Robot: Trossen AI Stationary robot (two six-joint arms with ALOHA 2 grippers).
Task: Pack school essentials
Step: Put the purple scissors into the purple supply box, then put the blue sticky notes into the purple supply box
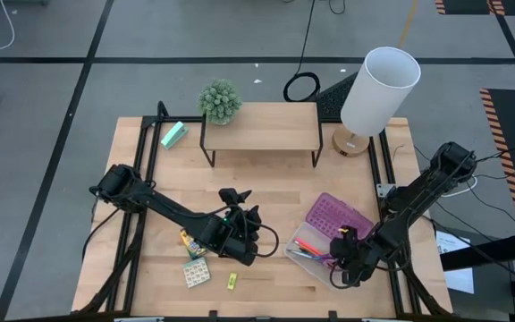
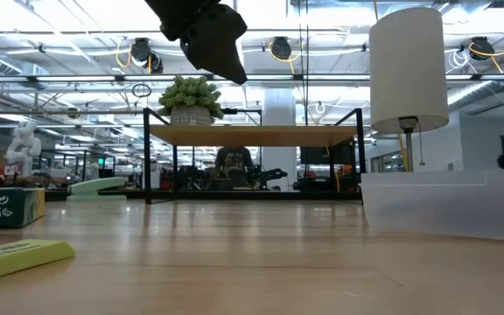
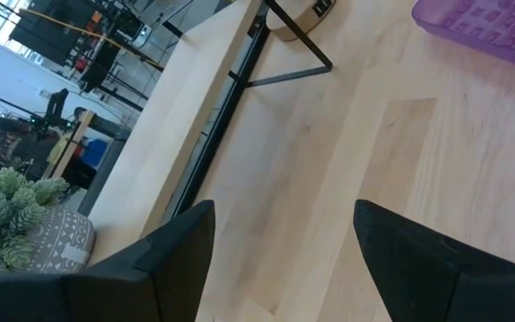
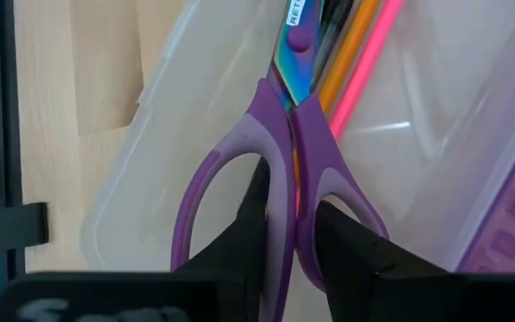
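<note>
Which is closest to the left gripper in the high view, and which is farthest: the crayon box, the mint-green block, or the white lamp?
From the left gripper:
1. Yellow-green crayon box, beside the arm, near the table's front.
2. Mint-green block, at the back-left corner.
3. White lamp, at the back-right corner.

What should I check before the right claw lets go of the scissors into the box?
1. Right claw shut on the purple-handled scissors: ok.
2. Scissors over the clear box: ok.
3. Orange and pink pencils already inside: ok.
4. Purple lid open, clear of the drop: ok.
5. Left claw open, empty, away from the box: ok.
6. Scissor blade tips fit inside: cannot tell.
</note>
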